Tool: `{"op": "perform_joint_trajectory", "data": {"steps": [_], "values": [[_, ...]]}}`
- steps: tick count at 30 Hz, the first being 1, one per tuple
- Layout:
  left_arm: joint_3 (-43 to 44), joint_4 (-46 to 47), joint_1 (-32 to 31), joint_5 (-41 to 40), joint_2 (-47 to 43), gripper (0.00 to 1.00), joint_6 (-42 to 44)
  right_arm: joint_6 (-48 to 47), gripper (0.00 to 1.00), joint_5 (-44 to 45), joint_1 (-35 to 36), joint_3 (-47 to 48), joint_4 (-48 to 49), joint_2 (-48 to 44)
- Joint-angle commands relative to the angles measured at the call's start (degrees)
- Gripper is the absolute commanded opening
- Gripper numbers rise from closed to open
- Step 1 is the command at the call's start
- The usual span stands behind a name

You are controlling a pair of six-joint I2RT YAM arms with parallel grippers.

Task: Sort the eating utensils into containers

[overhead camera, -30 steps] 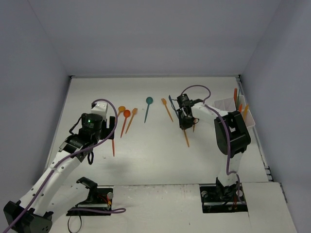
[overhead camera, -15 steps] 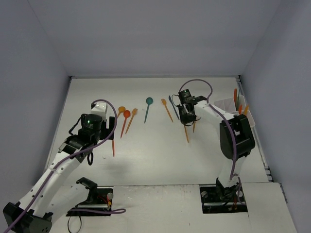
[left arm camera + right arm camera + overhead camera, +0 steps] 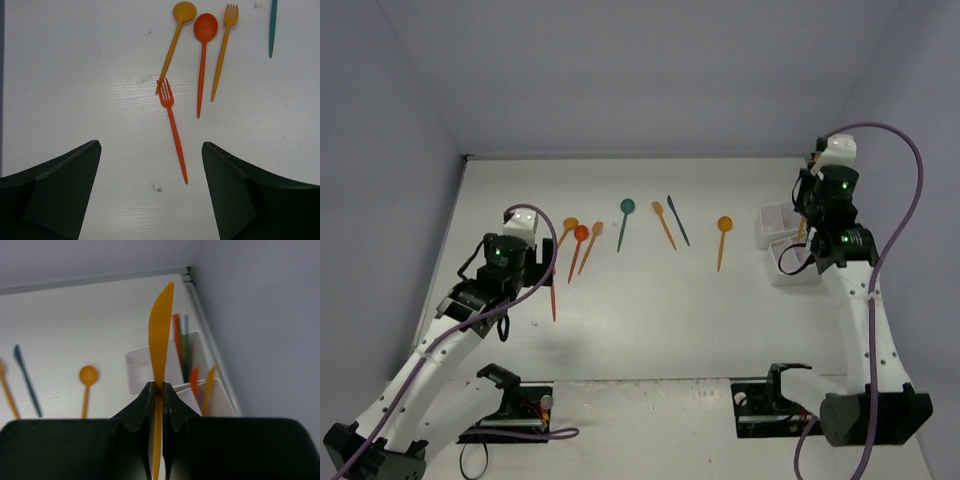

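Observation:
My right gripper (image 3: 158, 386) is shut on an orange knife (image 3: 161, 330), blade pointing up, held above the white organizer (image 3: 140, 371); it also shows in the top view (image 3: 810, 218). The organizer (image 3: 782, 238) holds several orange, red-orange and green utensils (image 3: 181, 342). My left gripper (image 3: 150, 147) is open and empty above the table, near the handle end of a red-orange fork (image 3: 172, 127); it also shows in the top view (image 3: 517, 268). Beyond the fork lie an orange spoon (image 3: 175, 35), a red-orange spoon (image 3: 204, 45) and an orange fork (image 3: 222, 47).
On the table's middle lie a teal spoon (image 3: 624, 220), an orange utensil (image 3: 664, 226), a dark blue knife (image 3: 678, 220) and an orange spoon (image 3: 722, 236). The organizer stands by the right wall. Grey walls close the left, back and right sides.
My right arm has swung from the table's middle to the right, above the organizer, carrying the orange knife that lay near the orange spoon. The left arm has hardly moved.

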Motion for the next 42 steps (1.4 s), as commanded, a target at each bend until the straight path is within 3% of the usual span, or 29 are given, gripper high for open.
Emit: {"op": "perform_joint_trajectory", "data": {"steps": [1,11,38,42], "values": [[0.99,2.62,0.34,-0.51,-0.74,0.8,0.34,-4.73,0.0,1.84,-8.18,-5.5,13.67,-2.15],[0.97,2.59,0.34,-0.92,-0.44,0.8,0.45,-5.84,0.0,-6.54,-19.38,-11.5,24.97,2.8],[0.78,2.29,0.34,-2.0,-1.5,0.8,0.89,-7.95,0.0,-3.05,-21.37,-23.12,39.03,9.36],[0.79,2.26,0.36,-2.09,-1.94,0.8,0.98,-7.26,0.09,-3.52,-21.32,-23.73,39.1,9.2]]}}
